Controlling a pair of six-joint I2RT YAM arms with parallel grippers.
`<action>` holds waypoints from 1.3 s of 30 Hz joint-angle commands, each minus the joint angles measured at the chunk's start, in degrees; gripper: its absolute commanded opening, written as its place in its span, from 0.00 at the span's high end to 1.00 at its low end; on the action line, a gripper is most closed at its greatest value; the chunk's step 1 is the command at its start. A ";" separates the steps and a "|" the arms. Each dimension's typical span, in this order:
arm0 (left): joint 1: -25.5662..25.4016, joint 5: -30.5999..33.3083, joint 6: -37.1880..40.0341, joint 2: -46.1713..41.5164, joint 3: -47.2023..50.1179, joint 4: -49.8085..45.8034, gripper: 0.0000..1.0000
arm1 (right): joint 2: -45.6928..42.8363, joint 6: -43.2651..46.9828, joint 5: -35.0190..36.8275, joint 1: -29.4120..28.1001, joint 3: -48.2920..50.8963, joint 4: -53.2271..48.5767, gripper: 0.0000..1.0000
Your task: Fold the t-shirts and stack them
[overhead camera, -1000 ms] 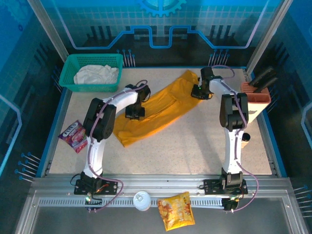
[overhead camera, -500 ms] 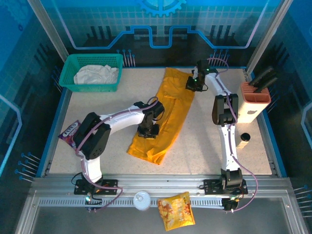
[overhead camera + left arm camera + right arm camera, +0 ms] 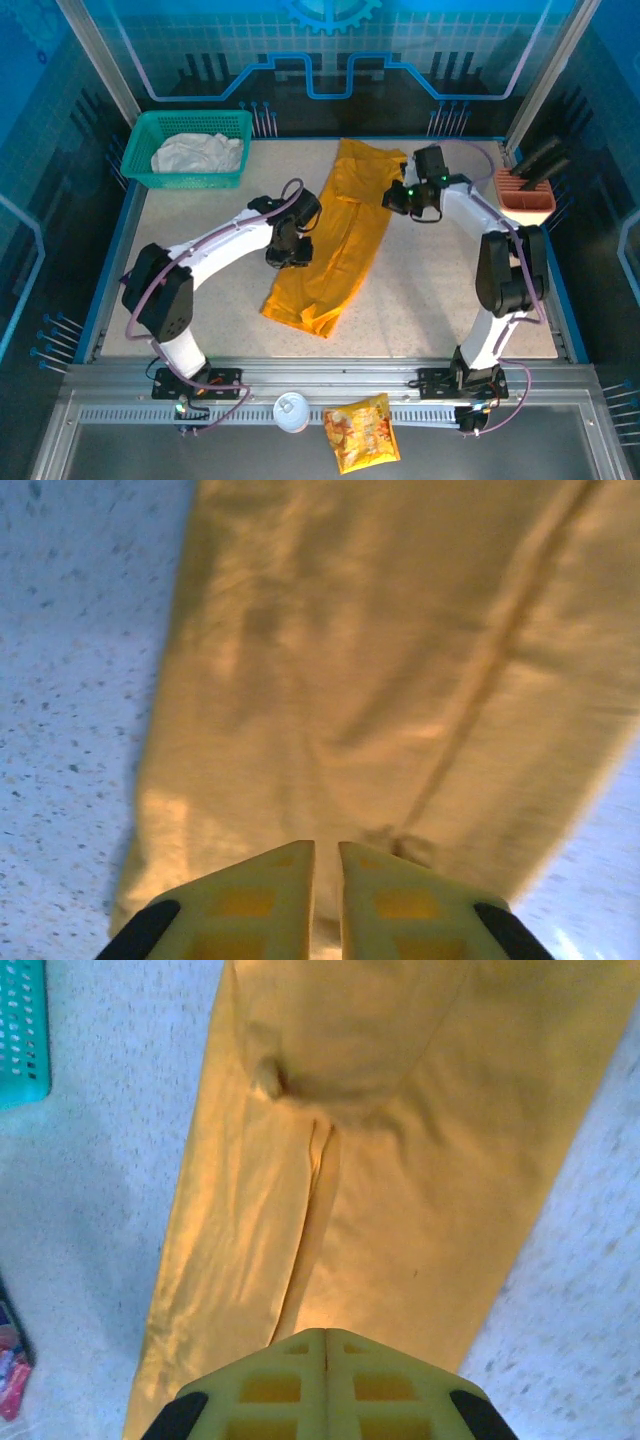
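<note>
Seen from the top external camera, the mustard t-shirt (image 3: 340, 240) lies as a long folded strip on the bench (image 3: 430, 290), with the two arms on either side of it. The left end effector (image 3: 289, 252) sits at the strip's left edge about midway along. The right end effector (image 3: 397, 198) is at its right edge nearer the far end, probably so each can work one side for the next fold. Well beyond the left end effector, the off-white t-shirt (image 3: 197, 153) lies bunched in the teal basket (image 3: 185, 181), yet to be folded. In the left wrist view, the fingers (image 3: 275, 885) stand a thin slit apart with nothing visibly pinched, and the shirt spreads flat just ahead. In the right wrist view, the fingers (image 3: 275, 1375) are pressed together with nothing between them, and the strip's lengthwise crease runs straight ahead.
</note>
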State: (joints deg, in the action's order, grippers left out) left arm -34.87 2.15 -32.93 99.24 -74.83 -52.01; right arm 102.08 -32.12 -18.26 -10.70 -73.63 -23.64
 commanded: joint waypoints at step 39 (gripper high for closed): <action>-15.93 -7.72 -15.26 3.51 16.09 11.45 0.90 | 46.08 2.88 2.88 -3.85 -51.06 -20.83 1.00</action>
State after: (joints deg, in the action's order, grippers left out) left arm -49.80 -7.07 -46.85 101.51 -59.24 -34.24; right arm 147.20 -30.39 -17.17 -14.22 -127.61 -40.12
